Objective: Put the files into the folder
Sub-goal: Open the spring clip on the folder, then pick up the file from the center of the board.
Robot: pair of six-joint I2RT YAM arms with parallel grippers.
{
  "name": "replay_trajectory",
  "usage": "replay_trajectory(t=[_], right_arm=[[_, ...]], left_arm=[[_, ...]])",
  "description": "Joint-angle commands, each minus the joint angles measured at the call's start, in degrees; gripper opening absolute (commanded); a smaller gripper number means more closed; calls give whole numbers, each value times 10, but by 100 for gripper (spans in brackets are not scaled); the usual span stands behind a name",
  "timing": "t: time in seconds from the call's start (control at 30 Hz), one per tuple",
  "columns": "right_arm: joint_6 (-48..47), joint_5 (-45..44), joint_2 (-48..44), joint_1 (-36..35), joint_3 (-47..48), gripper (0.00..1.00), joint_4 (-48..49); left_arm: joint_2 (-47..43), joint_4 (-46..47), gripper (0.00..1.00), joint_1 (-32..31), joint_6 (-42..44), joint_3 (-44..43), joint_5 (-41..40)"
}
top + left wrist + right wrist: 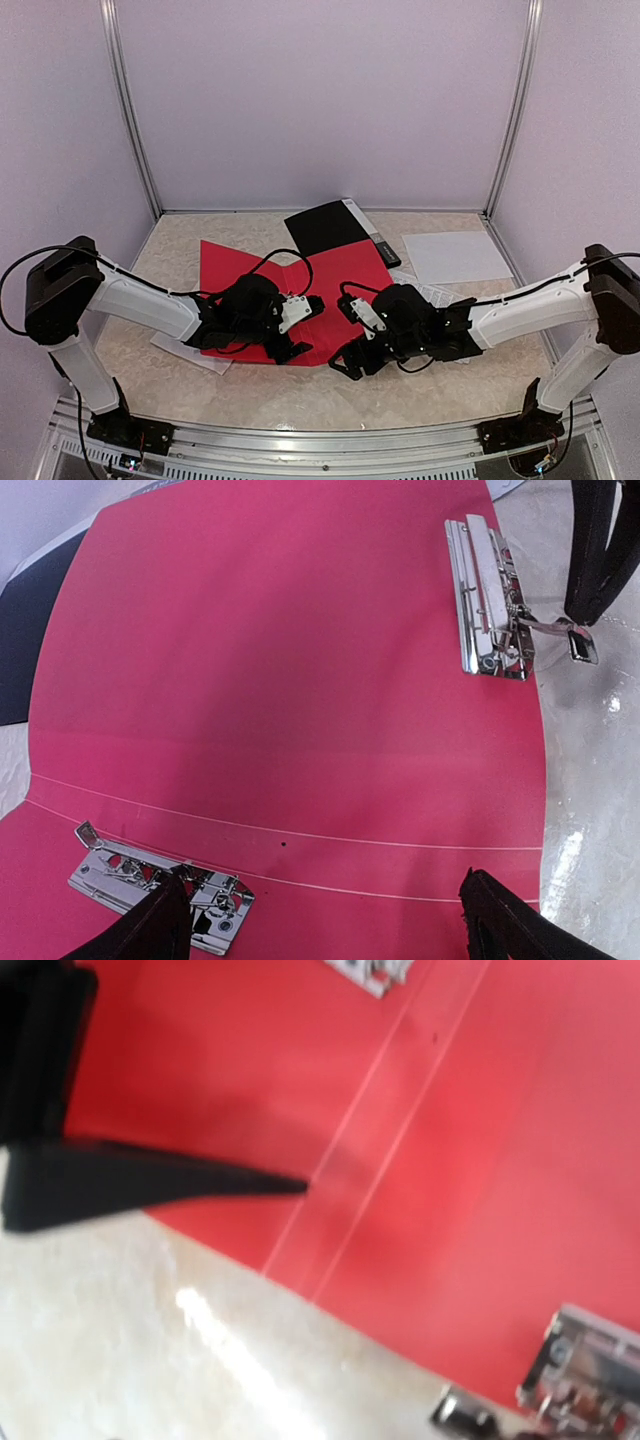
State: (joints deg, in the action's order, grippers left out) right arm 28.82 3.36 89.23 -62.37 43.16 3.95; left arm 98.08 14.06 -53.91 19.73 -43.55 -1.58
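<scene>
The left tool (320, 905) hangs wide open and empty over the open red folder (300, 290), which lies flat on the counter (280, 390) with its two metal clips (488, 598) showing. The right tool (346, 363) sits at the folder's near edge with its jaws apart and nothing between them, though its own view is blurred. The files (455, 257) are outside the folder: one lies at the counter's far right, and another sheet (190, 352) pokes out beneath the left arm (140, 300).

Left arm (140, 300) and right arm (520, 312) reach inward from outer bases, elbows bent, wrists low, tips facing near centre. Left pincer (305, 328) jaws spread wide, nothing between. Right pincer (342, 338) jaws apart, empty; its wrist view blurred.
</scene>
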Motion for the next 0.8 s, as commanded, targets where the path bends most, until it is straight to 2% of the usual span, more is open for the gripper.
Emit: replay_trajectory(t=[0.0, 0.53, 0.77], right_arm=[[13, -7, -9, -10, -13, 80, 3], [-6, 16, 68, -10, 24, 78, 23], [-14, 16, 33, -10, 30, 80, 2]], left_arm=[[-6, -8, 90, 4, -1, -9, -1], [-9, -7, 90, 5, -2, -3, -3], [-8, -1, 90, 6, -6, -1, 2]])
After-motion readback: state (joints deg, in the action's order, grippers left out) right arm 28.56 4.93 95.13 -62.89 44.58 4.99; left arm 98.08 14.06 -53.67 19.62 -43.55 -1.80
